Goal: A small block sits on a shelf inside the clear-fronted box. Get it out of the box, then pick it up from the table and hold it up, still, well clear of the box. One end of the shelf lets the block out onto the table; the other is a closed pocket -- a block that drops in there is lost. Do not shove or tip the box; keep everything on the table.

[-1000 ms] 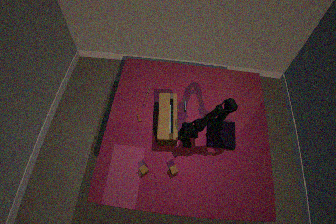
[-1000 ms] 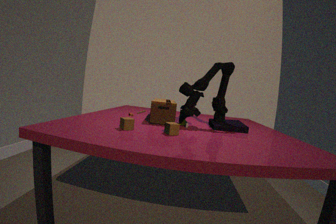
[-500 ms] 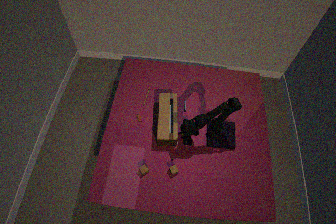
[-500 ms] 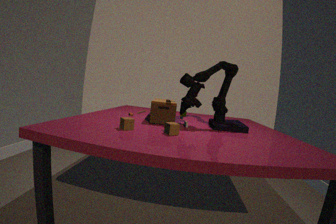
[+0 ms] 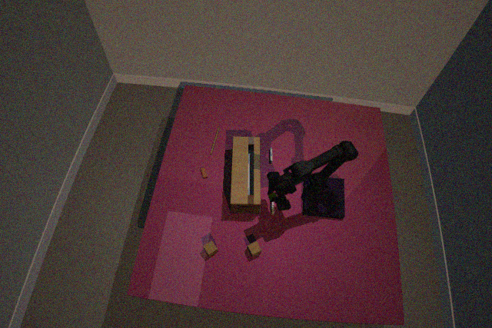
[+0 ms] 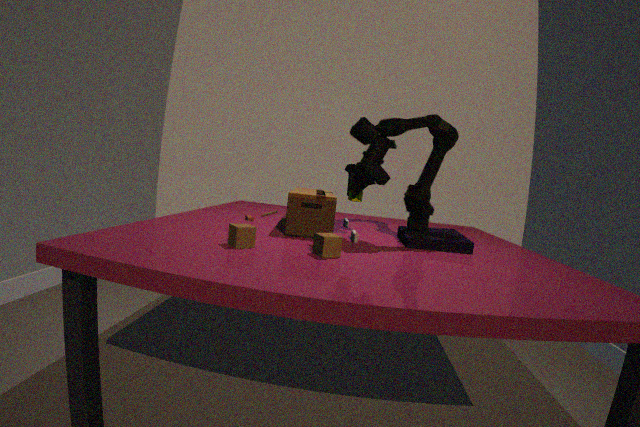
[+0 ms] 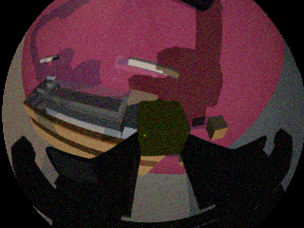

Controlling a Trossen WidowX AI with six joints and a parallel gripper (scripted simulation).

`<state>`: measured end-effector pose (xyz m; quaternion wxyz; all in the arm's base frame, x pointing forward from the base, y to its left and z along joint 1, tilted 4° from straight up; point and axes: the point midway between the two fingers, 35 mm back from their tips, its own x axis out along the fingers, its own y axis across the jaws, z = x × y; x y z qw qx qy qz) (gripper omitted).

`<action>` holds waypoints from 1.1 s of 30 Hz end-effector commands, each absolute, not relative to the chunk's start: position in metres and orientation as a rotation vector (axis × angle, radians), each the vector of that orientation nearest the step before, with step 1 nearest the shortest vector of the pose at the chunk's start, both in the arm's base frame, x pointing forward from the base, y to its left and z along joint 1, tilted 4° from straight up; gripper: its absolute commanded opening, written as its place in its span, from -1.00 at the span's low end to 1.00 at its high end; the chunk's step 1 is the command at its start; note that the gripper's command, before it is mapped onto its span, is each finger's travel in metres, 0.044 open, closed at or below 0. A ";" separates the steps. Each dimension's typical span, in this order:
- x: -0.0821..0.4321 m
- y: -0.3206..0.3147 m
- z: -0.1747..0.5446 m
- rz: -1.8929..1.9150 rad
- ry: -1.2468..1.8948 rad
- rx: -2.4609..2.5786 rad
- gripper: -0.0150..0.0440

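The small yellow-green block [image 5: 272, 196] [image 6: 355, 199] [image 7: 162, 127] is between the fingertips, off the table. My gripper [image 6: 354, 193] [image 7: 159, 135] is shut on it and points downward. The tan box [image 5: 239, 169] [image 6: 310, 215] stands upright on the table, left of the gripper in the top and exterior views. In the wrist view the box [image 7: 71, 142] lies to the left of and partly behind the block. The block hangs outside the box on the robot's side, with a sideways gap in the exterior view. The shelf inside cannot be made out.
Two white-topped pieces [image 5: 270, 155] [image 5: 273, 207] [image 6: 345, 222] [image 6: 353, 235] stand on the table between box and robot base. Two wooden cubes [image 5: 210, 249] [image 5: 254, 249] [image 6: 241, 235] [image 6: 327, 245] sit nearer the front. A small orange piece [image 5: 204, 172] and a thin stick [image 5: 214, 140] lie beyond the box.
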<state>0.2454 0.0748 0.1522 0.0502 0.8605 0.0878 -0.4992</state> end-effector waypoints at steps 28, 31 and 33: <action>0.232 0.082 0.189 -1.412 0.426 2.559 -0.49; 0.232 0.082 0.189 -1.412 0.426 2.559 -0.49; 0.232 0.082 0.189 -1.412 0.426 2.559 -0.49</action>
